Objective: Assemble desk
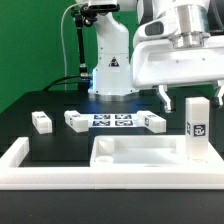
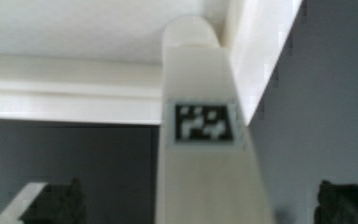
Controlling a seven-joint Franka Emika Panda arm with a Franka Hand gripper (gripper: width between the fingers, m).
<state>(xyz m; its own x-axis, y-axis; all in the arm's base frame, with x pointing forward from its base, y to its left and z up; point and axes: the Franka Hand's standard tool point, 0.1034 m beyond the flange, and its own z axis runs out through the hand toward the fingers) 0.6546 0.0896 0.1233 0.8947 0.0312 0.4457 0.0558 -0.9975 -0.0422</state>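
Observation:
The white tabletop panel [image 1: 140, 155] lies with its raised rim up, just behind the barrier wall. One white leg [image 1: 197, 125] stands upright at its corner on the exterior view's right, tag facing the camera. My gripper [image 1: 192, 95] hangs just above that leg's top, open, with a dark finger [image 1: 166, 97] to one side. In the wrist view the leg [image 2: 202, 90] runs between my two fingertips [image 2: 51, 202] with gaps on both sides, and my gripper [image 2: 202, 205] is not touching it. Three more legs [image 1: 41, 121] [image 1: 77, 120] [image 1: 153, 122] lie on the black table.
The marker board [image 1: 113, 120] lies flat between the loose legs, in front of the robot base [image 1: 110, 70]. The long low white barrier wall [image 1: 60, 172] runs along the front and turns back at the exterior view's left.

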